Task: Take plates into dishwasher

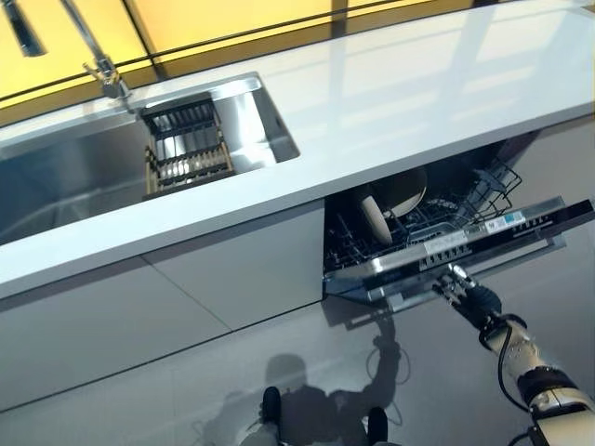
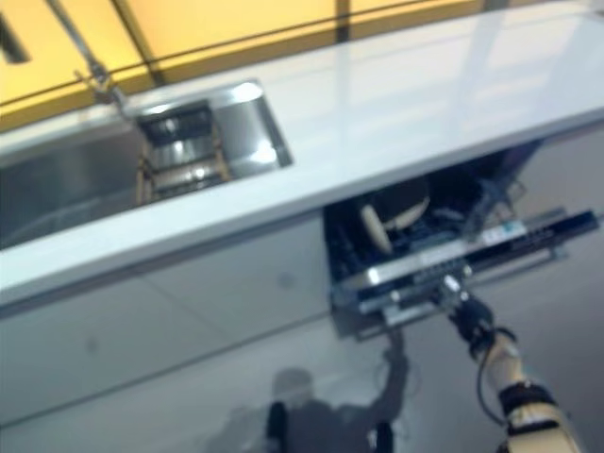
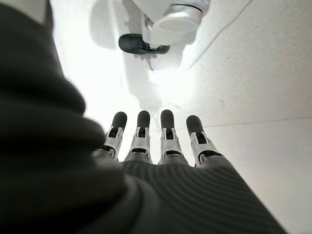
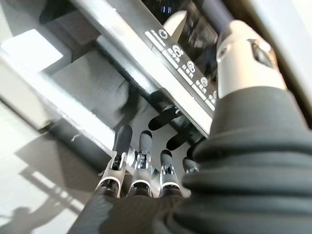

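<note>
The dishwasher door [image 1: 465,243] hangs partly open under the white counter, its control strip facing up. Inside, on the dark rack [image 1: 418,223], a beige plate [image 1: 376,219] stands on edge beside a larger round dish [image 1: 402,190]. My right hand [image 1: 468,295] reaches up from the lower right to the door's outer face. In the right wrist view its straight fingers [image 4: 141,151] lie against the door's handle bar [image 4: 131,68], holding nothing. My left hand [image 3: 161,141] shows only in its own wrist view, fingers straight, above the pale floor.
A white counter [image 1: 418,93] runs across the view. A steel sink [image 1: 56,177] at the left holds a small dish rack [image 1: 186,149], with a faucet [image 1: 102,70] behind it. Pale grey cabinet fronts [image 1: 186,297] sit left of the dishwasher.
</note>
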`<state>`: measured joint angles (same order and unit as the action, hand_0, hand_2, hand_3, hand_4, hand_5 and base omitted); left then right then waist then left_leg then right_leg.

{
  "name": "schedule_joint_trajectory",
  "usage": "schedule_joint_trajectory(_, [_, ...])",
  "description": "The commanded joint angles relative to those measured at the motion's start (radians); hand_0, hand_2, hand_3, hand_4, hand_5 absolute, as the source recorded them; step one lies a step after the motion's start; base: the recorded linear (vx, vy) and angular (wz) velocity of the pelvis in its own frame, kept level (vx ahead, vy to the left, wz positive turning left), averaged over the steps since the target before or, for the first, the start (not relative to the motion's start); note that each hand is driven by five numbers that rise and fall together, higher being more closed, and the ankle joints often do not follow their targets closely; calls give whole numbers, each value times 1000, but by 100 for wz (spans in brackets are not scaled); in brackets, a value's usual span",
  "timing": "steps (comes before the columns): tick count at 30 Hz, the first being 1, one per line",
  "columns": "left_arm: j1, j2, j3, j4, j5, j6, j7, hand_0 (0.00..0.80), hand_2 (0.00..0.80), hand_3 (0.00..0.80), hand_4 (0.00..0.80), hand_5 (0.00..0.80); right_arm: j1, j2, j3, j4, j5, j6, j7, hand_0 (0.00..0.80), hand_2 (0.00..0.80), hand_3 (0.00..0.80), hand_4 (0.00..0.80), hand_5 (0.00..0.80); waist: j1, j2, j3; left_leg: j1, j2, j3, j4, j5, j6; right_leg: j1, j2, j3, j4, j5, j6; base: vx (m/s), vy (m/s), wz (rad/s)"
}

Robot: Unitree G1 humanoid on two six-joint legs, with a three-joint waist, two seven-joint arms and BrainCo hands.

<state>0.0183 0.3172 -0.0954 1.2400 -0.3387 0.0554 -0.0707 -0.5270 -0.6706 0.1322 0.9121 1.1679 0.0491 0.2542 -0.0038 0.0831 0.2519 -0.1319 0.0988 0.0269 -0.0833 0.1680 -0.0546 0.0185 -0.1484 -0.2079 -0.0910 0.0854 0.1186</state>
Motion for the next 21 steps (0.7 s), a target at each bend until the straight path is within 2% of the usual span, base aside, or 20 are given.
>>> schedule_joint_trajectory(1, [-31, 78, -57, 27, 16, -10, 5, 0, 0, 0, 0, 0, -465, -31, 11, -65, -13, -144, 85, 0, 0, 0, 0, 0, 96, -46, -96, 124, -59, 31, -4, -146, 19, 18, 57, -10, 21, -84, -58, 50, 0, 19])
schedule_joint_trajectory(7, [-10, 66, -58, 31, 53, -36, 1, 0, 0, 0, 0, 0, -397, -44, -26, 3, -61, -88, 123, 0, 0, 0, 0, 0, 100, -60, -125, 146, -53, 36, -4, -155, 20, 46, 61, -9, 4, -83, -53, 71, 1, 40])
schedule_joint_trajectory(17, [-12, 69, -57, 20, 92, -25, -20, 0, 0, 0, 0, 0, -273, -59, -72, 36, -137, -9, 164, 0, 0, 0, 0, 0, 90, -84, -168, 185, -42, 47, -4, -168, 17, 90, 66, -2, 4, -99, -49, 51, -9, 1])
schedule_joint_trajectory(21, [-19, 60, -49, 20, 95, -16, -25, 0, 0, 0, 0, 0, -173, -20, -60, 7, -174, 18, 170, 0, 0, 0, 0, 0, 72, -97, -190, 195, -35, 56, -4, -172, 14, 97, 65, 7, 4, -100, -46, -2, 16, 0])
